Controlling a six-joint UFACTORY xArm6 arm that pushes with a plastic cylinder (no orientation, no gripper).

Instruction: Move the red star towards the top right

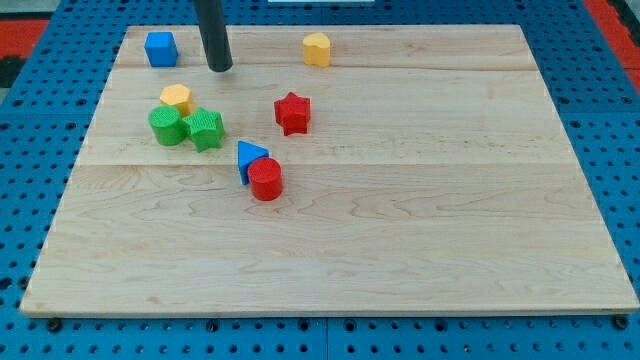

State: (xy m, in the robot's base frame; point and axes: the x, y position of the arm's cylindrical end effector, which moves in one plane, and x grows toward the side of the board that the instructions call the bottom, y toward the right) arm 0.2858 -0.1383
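Near the view's top left, my tip (pixel 220 68) (a plain rod, no claw to open or close) rests apart from the red star (pixel 292 113), which lies right and below it. Approach step, I judge; next, get to the star's lower left.

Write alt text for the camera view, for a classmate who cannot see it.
My tip rests near the wooden board's top left, apart from the red star lower right of it. A blue cube and yellow block sit along the top; other blocks cluster left of centre.
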